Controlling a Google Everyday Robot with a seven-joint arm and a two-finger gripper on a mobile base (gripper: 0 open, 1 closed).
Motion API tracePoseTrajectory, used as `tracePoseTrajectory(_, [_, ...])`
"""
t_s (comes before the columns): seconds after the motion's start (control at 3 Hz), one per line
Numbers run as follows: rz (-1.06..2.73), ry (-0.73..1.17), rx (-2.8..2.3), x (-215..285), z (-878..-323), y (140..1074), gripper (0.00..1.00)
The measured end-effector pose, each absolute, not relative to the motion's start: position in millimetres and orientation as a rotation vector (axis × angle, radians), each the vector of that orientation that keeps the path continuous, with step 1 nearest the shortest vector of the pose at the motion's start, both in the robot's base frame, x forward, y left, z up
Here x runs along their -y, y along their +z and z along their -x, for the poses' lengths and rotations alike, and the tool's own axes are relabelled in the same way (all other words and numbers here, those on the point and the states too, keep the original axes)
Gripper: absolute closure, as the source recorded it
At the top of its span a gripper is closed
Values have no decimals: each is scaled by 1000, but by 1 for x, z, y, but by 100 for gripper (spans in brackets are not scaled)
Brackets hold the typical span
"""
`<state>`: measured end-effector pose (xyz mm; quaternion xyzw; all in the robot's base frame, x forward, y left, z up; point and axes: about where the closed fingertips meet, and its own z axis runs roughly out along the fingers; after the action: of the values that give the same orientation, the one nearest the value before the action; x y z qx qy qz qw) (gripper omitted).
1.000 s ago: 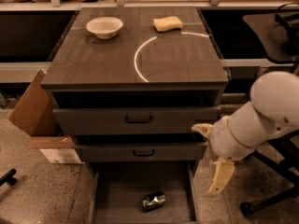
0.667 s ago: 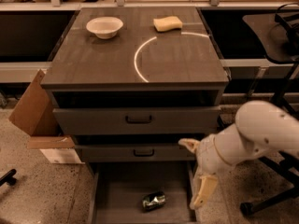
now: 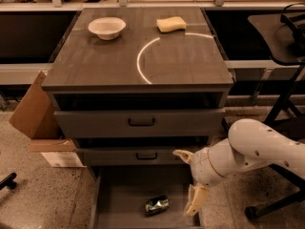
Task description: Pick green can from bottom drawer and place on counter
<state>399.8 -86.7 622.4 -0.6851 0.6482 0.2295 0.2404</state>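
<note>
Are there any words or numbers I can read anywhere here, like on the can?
No text can be read.
Green can in the bottom drawer: print too blurred to read.
Counter: only a white curved line, no words.
Pincer, open over the drawer's right side, beside the can: no label.

The white arm (image 3: 267, 147) reaches in from the right edge and slopes down and to the left. Its end effector (image 3: 183, 182) hangs low, right of centre, with cream fingers (image 3: 195, 202) spread wide apart.
</note>
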Motion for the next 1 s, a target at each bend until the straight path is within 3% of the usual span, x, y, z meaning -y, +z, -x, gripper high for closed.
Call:
tracePoseTrajectory(0.67, [1903, 631, -1700, 87, -414, 572, 0])
tracePoseTrajectory(1.0, [1934, 655, -1630, 94, -428, 502, 0])
